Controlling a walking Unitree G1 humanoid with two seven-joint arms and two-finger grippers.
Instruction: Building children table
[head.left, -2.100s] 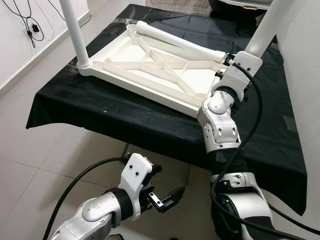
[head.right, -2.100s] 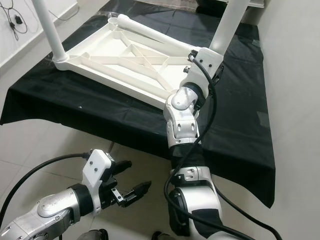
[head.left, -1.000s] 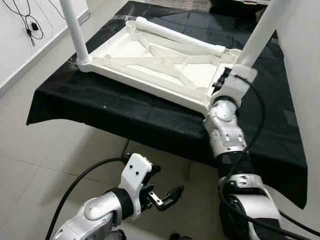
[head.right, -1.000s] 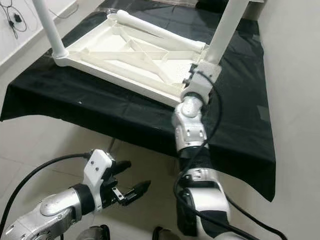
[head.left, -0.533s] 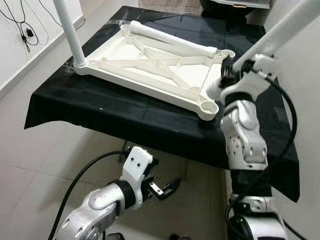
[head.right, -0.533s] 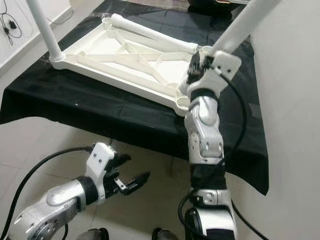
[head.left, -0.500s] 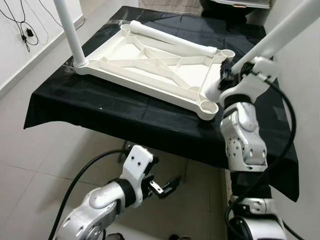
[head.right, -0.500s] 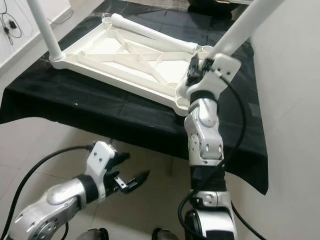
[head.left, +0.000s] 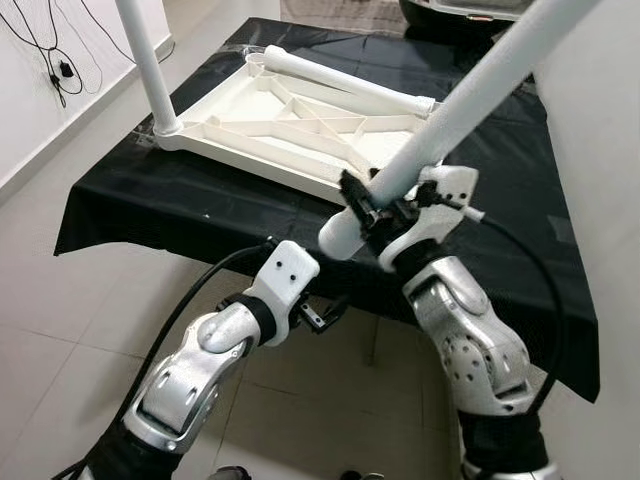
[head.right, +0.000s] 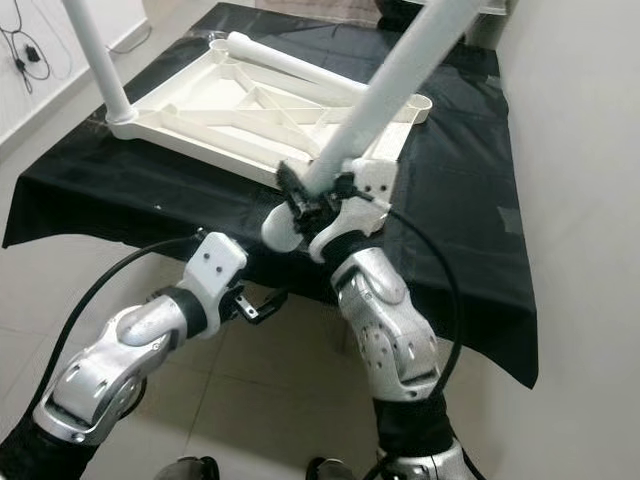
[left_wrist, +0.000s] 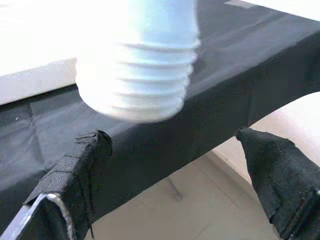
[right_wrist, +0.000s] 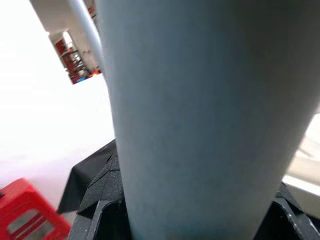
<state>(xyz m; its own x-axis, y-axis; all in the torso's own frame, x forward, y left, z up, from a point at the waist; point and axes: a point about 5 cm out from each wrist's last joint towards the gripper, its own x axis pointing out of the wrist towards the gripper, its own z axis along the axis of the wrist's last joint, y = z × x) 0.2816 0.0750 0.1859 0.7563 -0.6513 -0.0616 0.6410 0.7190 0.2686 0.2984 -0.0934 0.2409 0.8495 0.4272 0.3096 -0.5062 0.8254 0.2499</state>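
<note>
Gripping a loose leg (head.left: 470, 100), the right gripper (head.left: 372, 207) leaves three sockets unfilled on the tabletop (head.left: 300, 130); left gripper (left_wrist: 175, 165) gapes apart.

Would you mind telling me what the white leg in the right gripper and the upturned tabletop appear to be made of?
The leg, clamped in the right gripper, looks like moulded plastic: smooth, matte white, with threads moulded into its end in the left wrist view. The tabletop looks the same, its underside showing moulded ribs and round corner sockets. The black cloth under it is probably fabric.

Three white legs: upright (head.left: 150, 75), lying (head.left: 345, 82), held (head.left: 470, 100). One tabletop (head.left: 290, 130). One black cloth (head.left: 200, 200). Two grippers.
</note>
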